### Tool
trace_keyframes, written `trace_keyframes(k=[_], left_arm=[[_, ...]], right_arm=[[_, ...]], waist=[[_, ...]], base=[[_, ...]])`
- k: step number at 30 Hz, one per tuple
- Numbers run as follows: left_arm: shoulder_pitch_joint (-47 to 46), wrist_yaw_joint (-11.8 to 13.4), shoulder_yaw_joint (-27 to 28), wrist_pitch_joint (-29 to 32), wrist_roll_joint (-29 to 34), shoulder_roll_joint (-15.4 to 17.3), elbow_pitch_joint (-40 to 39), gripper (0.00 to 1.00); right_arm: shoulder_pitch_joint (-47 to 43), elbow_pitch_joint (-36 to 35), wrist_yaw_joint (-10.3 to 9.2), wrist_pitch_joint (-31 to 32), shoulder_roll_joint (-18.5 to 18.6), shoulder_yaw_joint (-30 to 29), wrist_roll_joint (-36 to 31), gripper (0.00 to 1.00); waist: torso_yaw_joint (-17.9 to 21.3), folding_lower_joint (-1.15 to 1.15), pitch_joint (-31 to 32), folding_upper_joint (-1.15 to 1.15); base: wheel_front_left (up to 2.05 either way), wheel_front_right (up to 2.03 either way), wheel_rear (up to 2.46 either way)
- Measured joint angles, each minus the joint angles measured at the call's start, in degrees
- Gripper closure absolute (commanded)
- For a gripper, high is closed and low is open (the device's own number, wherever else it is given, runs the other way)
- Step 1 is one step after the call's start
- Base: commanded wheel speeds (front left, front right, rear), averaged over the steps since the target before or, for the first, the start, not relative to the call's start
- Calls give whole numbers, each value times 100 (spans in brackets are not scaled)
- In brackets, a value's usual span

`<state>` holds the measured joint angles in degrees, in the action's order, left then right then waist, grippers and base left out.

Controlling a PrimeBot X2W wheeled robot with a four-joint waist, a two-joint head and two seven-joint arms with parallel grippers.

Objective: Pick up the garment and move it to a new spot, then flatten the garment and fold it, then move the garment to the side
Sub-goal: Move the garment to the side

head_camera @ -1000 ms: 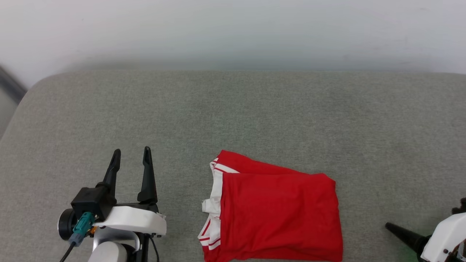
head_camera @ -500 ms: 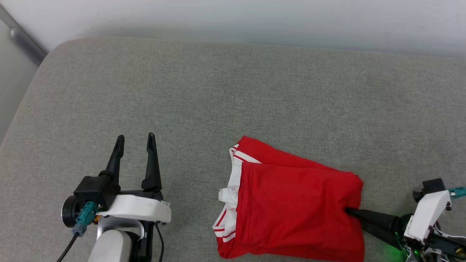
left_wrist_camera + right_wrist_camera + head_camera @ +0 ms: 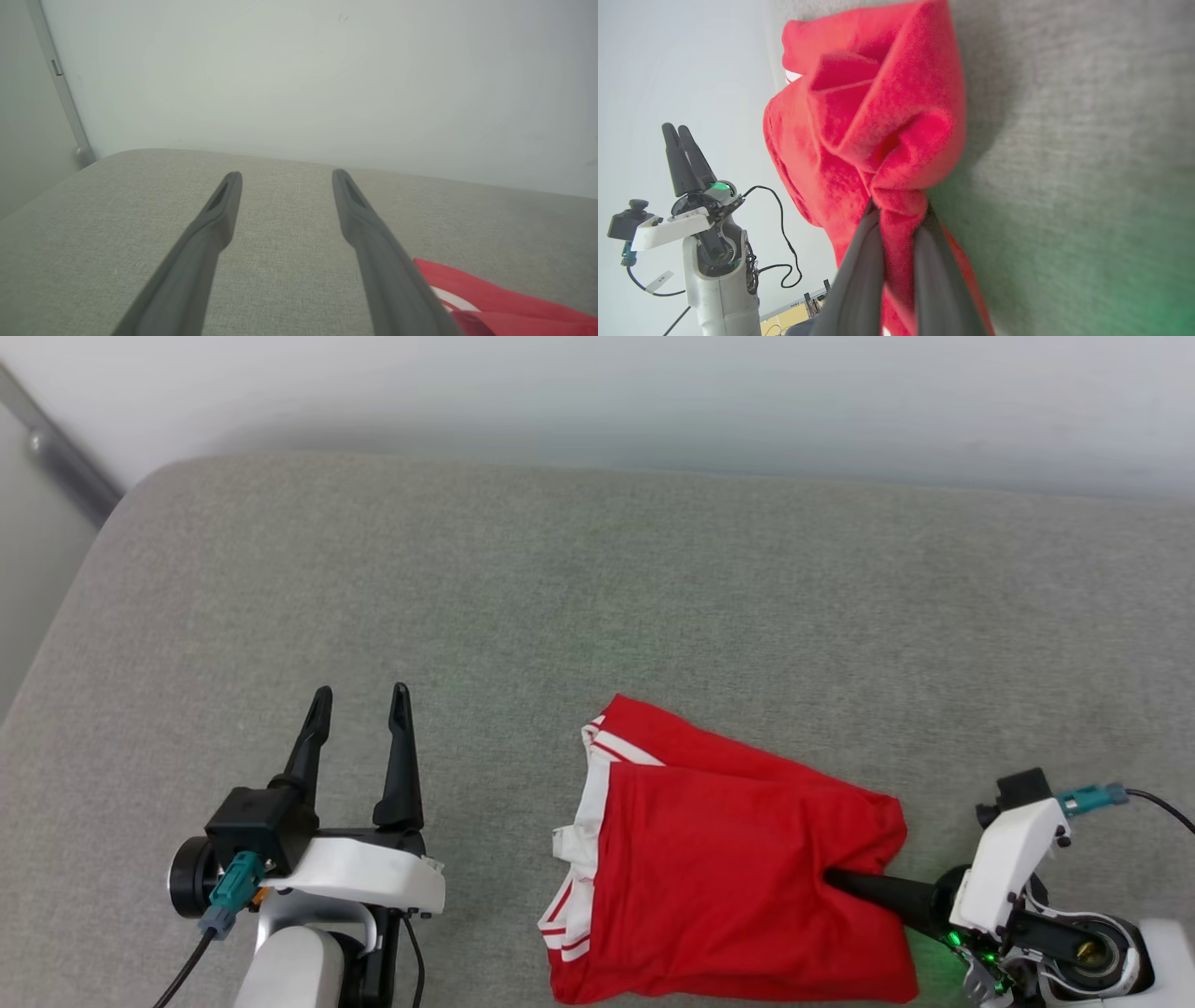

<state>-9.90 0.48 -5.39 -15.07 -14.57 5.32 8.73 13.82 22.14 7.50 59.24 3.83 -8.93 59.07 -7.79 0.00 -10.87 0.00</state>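
Head view: there is one garment [image 3: 738,887] and there are two grippers, each with two long dark fingers. The garment is a folded, roughly rectangular pad of soft red knit with white, red-striped trim along its left edge. It lies on the near right part of a grey woven cushion [image 3: 597,616] with rounded corners. The right gripper [image 3: 840,879] reaches in low from the lower right, its fingers pointing left and clenched on the garment's right edge, where the cloth puckers. The left gripper [image 3: 361,689] sits at the lower left, well apart from the garment, with its fingers pointing up and away, spread and holding nothing. A pale wall [image 3: 597,392] rises behind the cushion, and one grey rail [image 3: 56,457] slants at the upper left.

Left wrist view: the two tapered matte fingers stand wide apart above the cushion's coarse weave, with nothing between them. One corner of the garment, red with a white band, shows at the lower right, partly behind the right-hand finger. The smooth wall stands beyond.

Right wrist view: this view is rolled, so the cushion runs down the right side. The two fingers are pinched on a gathered knot of red cloth, and deep folds fan out from the pinch. At the left stands the other arm, with a white shell, looping black cables and two dark fingers pointing up.
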Motion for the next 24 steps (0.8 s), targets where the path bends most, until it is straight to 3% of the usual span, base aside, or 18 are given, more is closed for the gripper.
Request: trace_keyframes(k=[5, 13, 18, 24], left_arm=[[58, -45, 40, 0, 55, -4, 31, 0], [182, -97, 94, 0, 124, 1, -63, 0], [225, -145, 19, 0, 183, 4, -190, 0], [-52, -199, -134, 26, 299, 62, -386, 0]], right_arm=[[-7, -289, 0, -305, 296, 380, -475, 100], [89, -539, 0, -793, 1114, 998, -1770, 100], [328, -454, 0, -1083, 1475, 1073, -2468, 100], [827, -145, 0, -1504, 1616, 961, -3061, 100]], waist=[[202, 0, 183, 0], [804, 0, 332, 0], [1340, 0, 303, 0], [2031, 0, 49, 0]], base=[[0, 0, 0], [0, 0, 0], [0, 0, 0], [0, 0, 0]])
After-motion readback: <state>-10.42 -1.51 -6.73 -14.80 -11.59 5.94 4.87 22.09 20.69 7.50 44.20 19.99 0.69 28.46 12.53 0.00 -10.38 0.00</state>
